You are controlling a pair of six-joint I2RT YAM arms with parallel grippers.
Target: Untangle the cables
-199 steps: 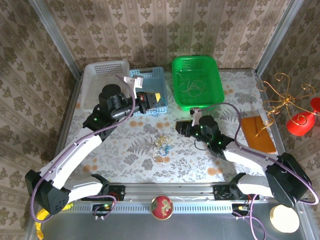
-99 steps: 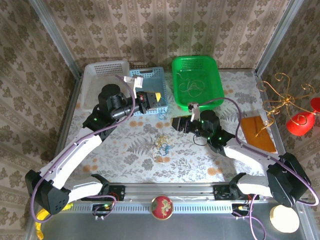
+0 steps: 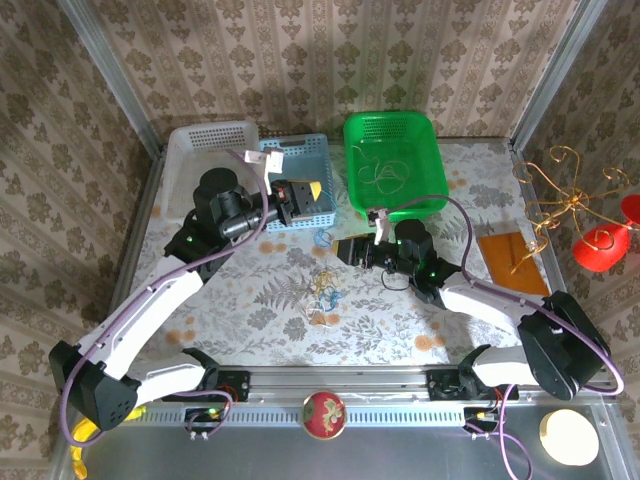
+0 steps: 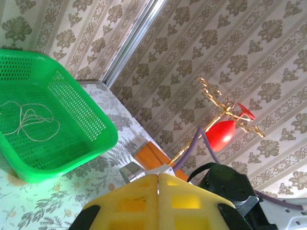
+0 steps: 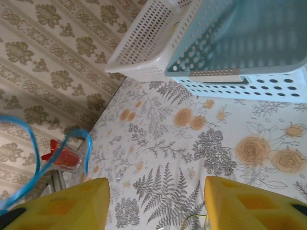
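A: Where are the cables?
B: The tangle (image 3: 322,290) sits mid-tabletop (image 3: 250,300) between the 2 arms, with yellow and blue strands bunched together. 1 pale cable (image 3: 385,175) lies alone in the green basket (image 3: 395,122). 1 blue loop (image 3: 322,237) lies just past the tangle, near the front of the blue basket (image 3: 300,150). Can't tell if it joins the bunch.

A: Fingers?
B: Left gripper (image 3: 316,190) is raised at the blue basket with its fingers together. The left wrist view shows them seam to seam, and I can't tell if a strand is pinched. Right gripper (image 3: 345,250) is held well above the table, beside the blue loop and beyond the tangle. Its fingers are apart, with bare tabletop in the gap and a blue strand crossing outside 1 finger in the right wrist view.

A: Progress?
B: I'd call it partway, closer to early. 1 cable looks separated and binned, and maybe 1 blue one is pulled free. The yellow-blue bunch is not yet undone, so most of the work is left.

A: What's left?
B: Probably pick a strand out of the bunch, pull it clear and repeat.
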